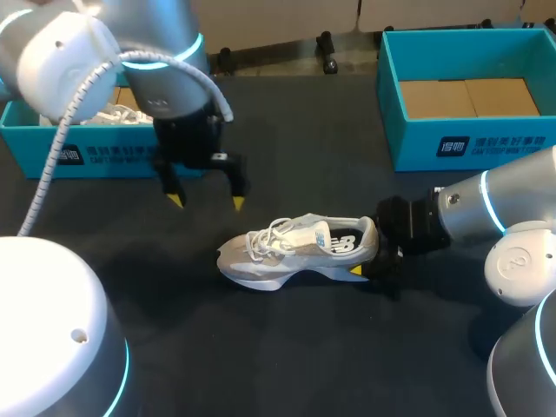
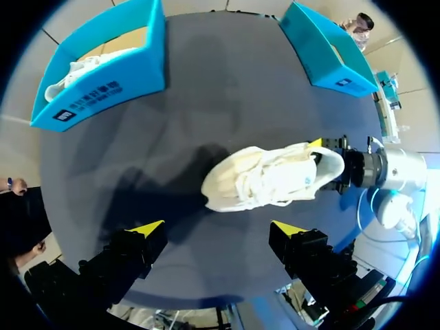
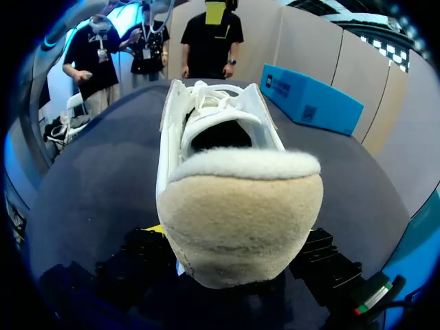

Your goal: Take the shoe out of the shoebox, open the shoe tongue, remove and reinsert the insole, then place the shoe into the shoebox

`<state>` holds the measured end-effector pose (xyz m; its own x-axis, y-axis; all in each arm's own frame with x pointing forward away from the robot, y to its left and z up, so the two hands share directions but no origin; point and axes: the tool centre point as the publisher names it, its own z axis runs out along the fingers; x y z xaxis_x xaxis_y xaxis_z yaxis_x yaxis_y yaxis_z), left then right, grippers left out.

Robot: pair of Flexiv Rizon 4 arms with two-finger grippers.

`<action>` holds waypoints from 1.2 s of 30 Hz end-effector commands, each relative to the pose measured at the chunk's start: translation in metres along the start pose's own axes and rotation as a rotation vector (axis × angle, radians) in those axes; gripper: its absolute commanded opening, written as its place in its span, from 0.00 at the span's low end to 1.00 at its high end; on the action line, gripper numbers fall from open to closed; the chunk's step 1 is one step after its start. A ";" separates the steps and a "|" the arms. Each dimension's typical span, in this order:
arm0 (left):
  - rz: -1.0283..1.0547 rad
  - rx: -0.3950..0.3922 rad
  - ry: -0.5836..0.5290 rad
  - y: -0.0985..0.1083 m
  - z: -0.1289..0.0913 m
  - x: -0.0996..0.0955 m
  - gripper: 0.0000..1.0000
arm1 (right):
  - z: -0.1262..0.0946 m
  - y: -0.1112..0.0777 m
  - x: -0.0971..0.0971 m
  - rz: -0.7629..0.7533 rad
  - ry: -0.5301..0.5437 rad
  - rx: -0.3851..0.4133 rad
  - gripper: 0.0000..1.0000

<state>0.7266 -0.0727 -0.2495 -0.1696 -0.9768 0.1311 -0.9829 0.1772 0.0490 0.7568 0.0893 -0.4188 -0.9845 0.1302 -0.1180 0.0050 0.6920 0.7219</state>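
A white and grey shoe [image 1: 295, 252] lies on its sole in the middle of the dark table, toe to the left. My right gripper [image 1: 367, 250] is shut on its heel, one finger on each side. In the right wrist view the tan heel [image 3: 237, 213] fills the space between the fingers. My left gripper [image 1: 207, 201] hangs open above the table, just behind the shoe's toe and laces, holding nothing. From the left wrist view the shoe [image 2: 268, 177] lies ahead of the open left gripper [image 2: 218, 228], with the right gripper [image 2: 330, 165] at its heel.
A blue shoebox [image 1: 95, 156] at the back left holds another white shoe [image 1: 117, 115]. A second blue shoebox [image 1: 469, 143] at the back right shows a bare cardboard floor. My left arm partly covers the left box.
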 end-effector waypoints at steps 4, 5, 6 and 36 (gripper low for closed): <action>0.025 -0.013 -0.011 -0.002 0.021 0.034 1.00 | 0.003 0.001 0.001 0.001 -0.003 0.007 0.00; 0.027 -0.014 -0.010 -0.002 0.022 0.037 1.00 | 0.003 0.001 0.001 0.001 -0.003 0.007 0.00; 0.029 -0.016 -0.009 -0.001 0.024 0.041 1.00 | 0.003 0.001 0.001 0.001 -0.003 0.007 0.00; 0.089 0.089 -0.103 -0.041 0.074 0.136 1.00 | 0.003 0.001 0.001 0.001 -0.003 0.007 0.00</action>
<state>0.7356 -0.2077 -0.2991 -0.2582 -0.9635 0.0709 -0.9656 0.2550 -0.0516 0.7568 0.0893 -0.4188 -0.9845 0.1302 -0.1180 0.0050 0.6920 0.7219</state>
